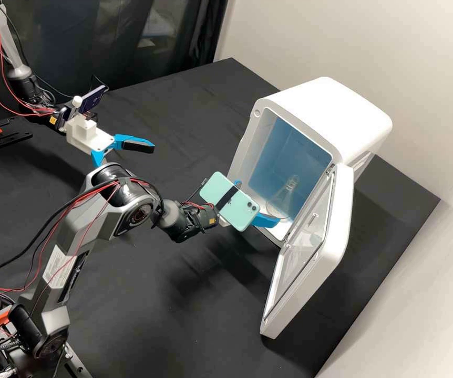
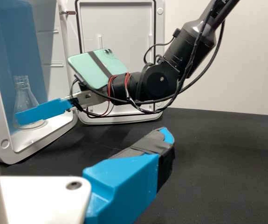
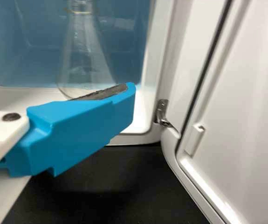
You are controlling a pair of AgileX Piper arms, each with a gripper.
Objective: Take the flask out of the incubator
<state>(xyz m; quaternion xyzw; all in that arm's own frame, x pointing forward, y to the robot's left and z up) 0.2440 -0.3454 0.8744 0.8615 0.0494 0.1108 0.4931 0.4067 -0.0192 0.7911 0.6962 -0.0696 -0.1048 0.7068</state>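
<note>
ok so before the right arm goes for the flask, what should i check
1. Incubator door open: ok, swung wide.
2. Flask upright inside: ok.
3. Right gripper lined up with flask: ok, low at the opening, by its base.
4. Flask between its jaws: cannot tell.
5. Left gripper out of the way: ok, open, over the bench, away from the incubator.
</note>
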